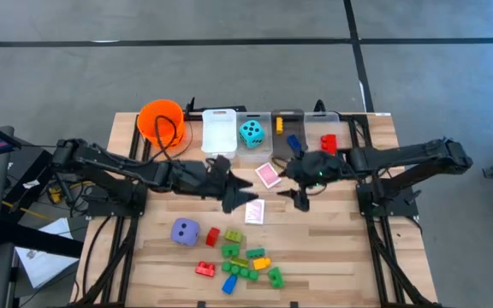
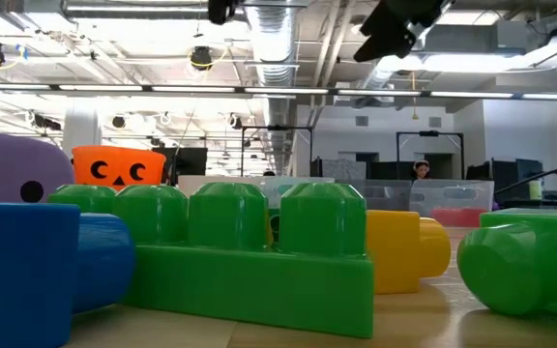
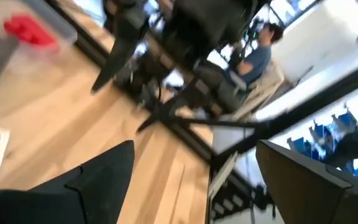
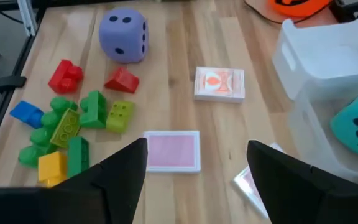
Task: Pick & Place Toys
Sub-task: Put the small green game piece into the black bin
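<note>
Right gripper (image 1: 301, 198): over mid-table, jaws parted, nothing between the fingers (image 4: 120, 171). Directly past the fingertips in the right wrist view, 1 pink-backed card (image 4: 173, 150) flat on the wood; a second card (image 4: 219, 84) beyond it, a third card (image 4: 252, 182) near the clear bins (image 1: 306, 128).

Left gripper (image 1: 232, 199): also mid-table, just beside the right one, jaws wide and empty.

Purple die (image 1: 185, 231): on the table, front left, apart from both grippers. Loose bricks (image 1: 240, 258) clustered at the front: green, red, yellow, blue; close-up in the low view, a green brick (image 2: 249, 256).

Teal die (image 1: 251, 132): inside 1 of the clear bins at the far edge. Red brick (image 1: 329, 143) and blue brick (image 1: 294, 141) in neighbouring compartments. White bin (image 1: 219, 130) and orange bucket (image 1: 161, 121) to the left of these.

Seated person (image 3: 257, 56) beyond the table.
</note>
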Controlling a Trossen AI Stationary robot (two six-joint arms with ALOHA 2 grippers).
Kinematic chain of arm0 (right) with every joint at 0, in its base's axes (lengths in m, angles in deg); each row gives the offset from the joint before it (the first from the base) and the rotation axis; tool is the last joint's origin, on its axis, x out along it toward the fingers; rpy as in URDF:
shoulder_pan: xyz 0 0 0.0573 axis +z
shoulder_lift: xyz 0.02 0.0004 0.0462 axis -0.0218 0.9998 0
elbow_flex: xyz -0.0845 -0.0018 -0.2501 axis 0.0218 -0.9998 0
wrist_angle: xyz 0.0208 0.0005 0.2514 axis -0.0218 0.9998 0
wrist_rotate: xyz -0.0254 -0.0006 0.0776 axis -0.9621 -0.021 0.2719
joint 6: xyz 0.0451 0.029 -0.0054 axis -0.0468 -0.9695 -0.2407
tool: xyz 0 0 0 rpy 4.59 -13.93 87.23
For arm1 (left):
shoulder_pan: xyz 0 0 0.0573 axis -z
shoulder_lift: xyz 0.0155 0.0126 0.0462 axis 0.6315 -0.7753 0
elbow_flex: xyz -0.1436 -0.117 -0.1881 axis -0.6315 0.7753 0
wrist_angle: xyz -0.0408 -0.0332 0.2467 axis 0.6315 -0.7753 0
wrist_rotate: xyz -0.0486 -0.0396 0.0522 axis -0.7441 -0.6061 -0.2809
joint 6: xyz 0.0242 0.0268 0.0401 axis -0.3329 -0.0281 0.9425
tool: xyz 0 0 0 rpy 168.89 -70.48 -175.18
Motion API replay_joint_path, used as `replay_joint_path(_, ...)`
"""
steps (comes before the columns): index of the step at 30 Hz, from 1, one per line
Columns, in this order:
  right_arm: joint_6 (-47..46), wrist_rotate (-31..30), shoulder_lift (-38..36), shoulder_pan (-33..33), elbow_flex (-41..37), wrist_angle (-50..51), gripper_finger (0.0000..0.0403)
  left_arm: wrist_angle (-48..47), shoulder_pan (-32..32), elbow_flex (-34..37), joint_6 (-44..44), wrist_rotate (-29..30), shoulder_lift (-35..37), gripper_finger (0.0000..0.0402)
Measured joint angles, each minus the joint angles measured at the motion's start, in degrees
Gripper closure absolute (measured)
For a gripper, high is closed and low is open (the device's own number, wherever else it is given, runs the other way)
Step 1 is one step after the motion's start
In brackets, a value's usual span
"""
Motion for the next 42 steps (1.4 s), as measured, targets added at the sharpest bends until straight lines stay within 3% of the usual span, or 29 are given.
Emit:
replay_joint_path(4, -3.38, -3.53, 0.62, 3.37, 0.0, 1.01, 0.0133, -5.07, 2.21, 1.67, -0.31, -0.02, 0.0, 0.0081)
replay_joint_path(11, -9.62, -4.38, 1.11, 5.06, 0.0, 1.25, 0.0133, -15.68, 5.84, 1.71, 1.44, -0.03, -1.46, 0.0086)
replay_joint_path(19, -16.1, -6.23, 1.1, 5.01, -0.02, 1.9, 0.0133, -8.61, 9.37, 1.68, 14.51, -0.24, -12.88, 0.0086)
replay_joint_path(29, -21.56, -6.21, 1.1, 7.88, -0.02, 5.55, 0.0133, 1.65, 10.27, 1.68, 15.77, -0.18, -25.6, 0.0086)
replay_joint_path(42, -19.64, -6.2, 1.07, 11.44, -0.02, 9.04, 0.0133, 3.27, 13.95, 1.68, 19.27, 2.54, -32.71, 0.0086)
